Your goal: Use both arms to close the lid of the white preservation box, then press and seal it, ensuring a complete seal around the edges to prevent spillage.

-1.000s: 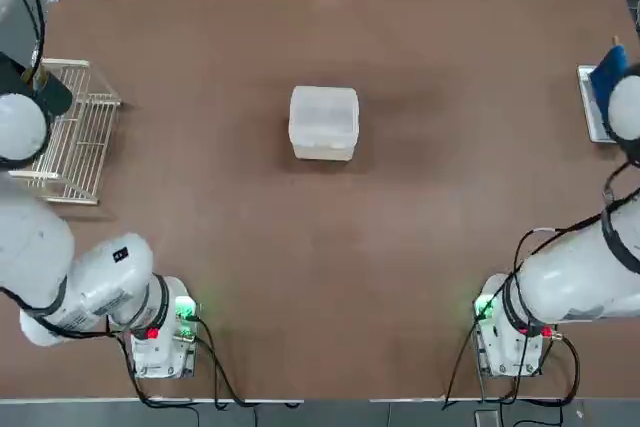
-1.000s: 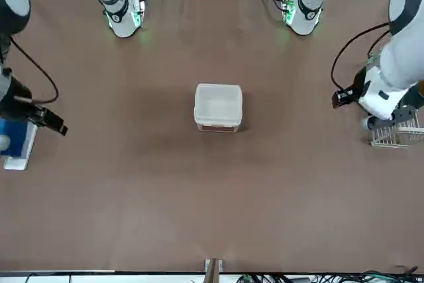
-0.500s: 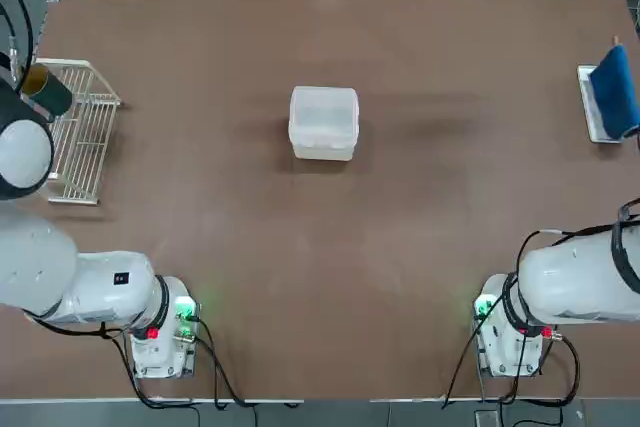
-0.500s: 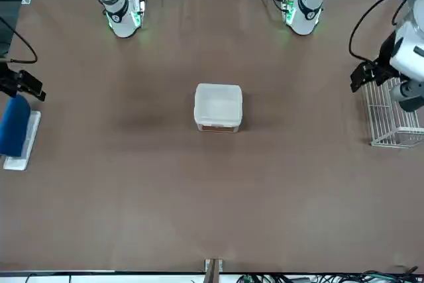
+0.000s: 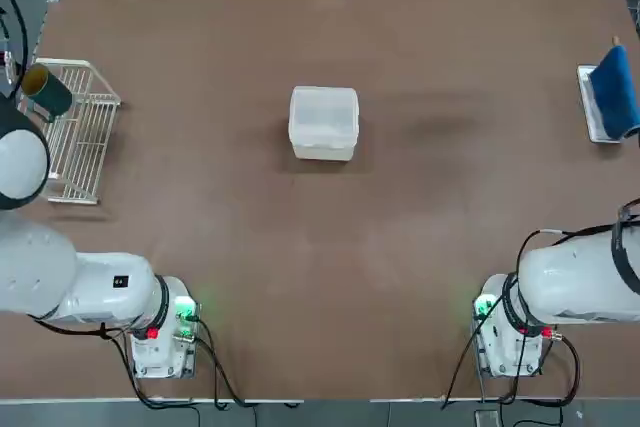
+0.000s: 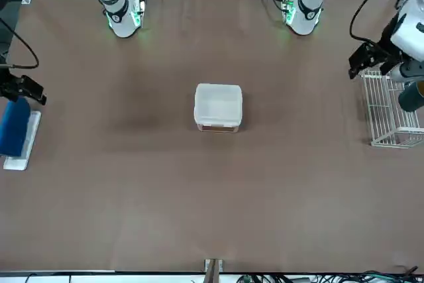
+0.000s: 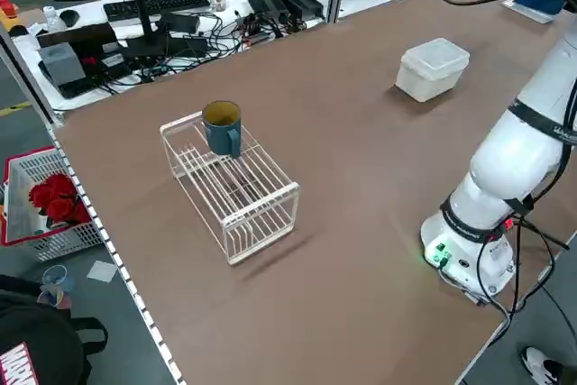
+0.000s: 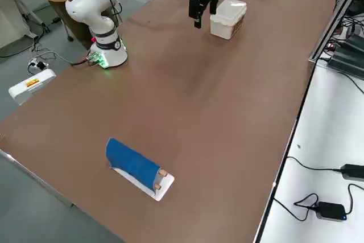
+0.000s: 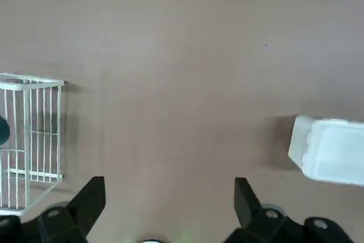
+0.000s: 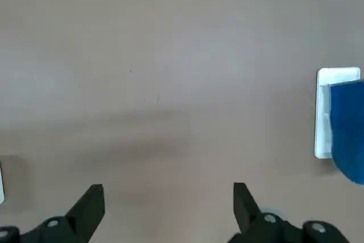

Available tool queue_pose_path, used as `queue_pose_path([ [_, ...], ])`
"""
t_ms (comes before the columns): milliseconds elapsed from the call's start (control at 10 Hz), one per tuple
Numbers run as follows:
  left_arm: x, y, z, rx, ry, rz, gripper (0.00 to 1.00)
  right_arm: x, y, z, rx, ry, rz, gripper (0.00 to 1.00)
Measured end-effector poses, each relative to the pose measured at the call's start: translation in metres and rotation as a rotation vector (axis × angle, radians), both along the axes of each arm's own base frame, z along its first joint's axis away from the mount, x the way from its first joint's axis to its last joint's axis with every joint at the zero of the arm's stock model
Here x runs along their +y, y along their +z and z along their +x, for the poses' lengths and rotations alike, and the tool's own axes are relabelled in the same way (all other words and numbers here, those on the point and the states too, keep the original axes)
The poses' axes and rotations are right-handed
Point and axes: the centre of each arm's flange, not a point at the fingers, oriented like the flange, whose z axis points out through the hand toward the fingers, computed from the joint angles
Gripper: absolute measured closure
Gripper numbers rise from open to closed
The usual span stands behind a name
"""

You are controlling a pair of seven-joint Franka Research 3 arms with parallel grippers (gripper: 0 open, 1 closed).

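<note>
Both the left end effector and right end effector are hovering wide open and empty, while the white preservation box is sitting lidded at the top view's centre; the left side view is showing a mug on the wire rack.

White preservation box stands alone mid-table, open tabletop on all 4 sides; wire rack and blue-topped tray well apart at opposite table edges.
</note>
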Motion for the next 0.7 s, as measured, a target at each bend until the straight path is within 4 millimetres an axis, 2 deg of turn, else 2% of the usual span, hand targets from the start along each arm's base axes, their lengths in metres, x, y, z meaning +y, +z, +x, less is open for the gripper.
queue_pose_path([
  [300,-0.022,-0.002,-0.007,0.025,-0.055,0.001,0.00,0.001,0.001,0.001,-0.007,0.002,0.000,0.00],
  [700,-0.012,-0.004,-0.006,0.039,-0.097,0.002,0.00,0.002,0.001,0.001,-0.011,0.006,-0.001,0.00],
])
